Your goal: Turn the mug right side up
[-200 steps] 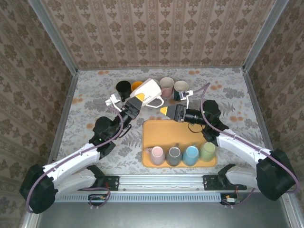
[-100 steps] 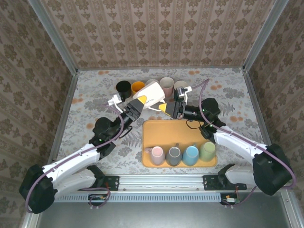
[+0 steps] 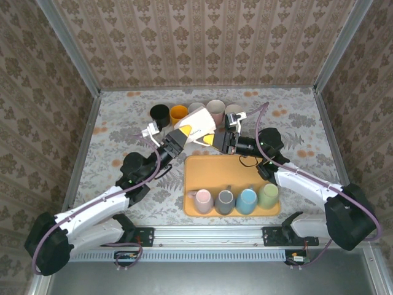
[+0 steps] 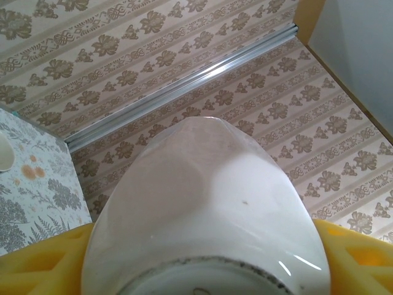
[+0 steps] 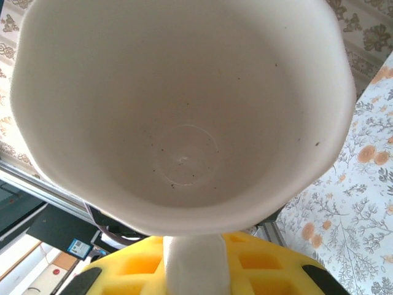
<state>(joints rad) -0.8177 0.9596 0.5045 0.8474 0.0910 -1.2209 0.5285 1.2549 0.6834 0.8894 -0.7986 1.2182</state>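
1. Since a second ago the right pincer has slid in from the right and closed. The mug now hangs between the two arms.
2. The white mug is off the counter, lying roughly on its side just beyond the far edge of the tray. Its mouth faces right and its base faces left.
3. The left pincer is clamped on the base end. In the left wrist view its yellow pads sit on either side of the mug's body.
4. The right pincer is together on the handle. The right wrist view looks straight into the mug's open mouth, and the handle runs down into the yellow pads.
5. Just behind the mug a row of cups stands on the counter: black, orange, a tan one and a pale one. A further cup between the orange and the tan is partly hidden by the mug.
6. On the near side of the tray four cups stand upside down: pink, grey, blue and green. They are well apart from the mug.
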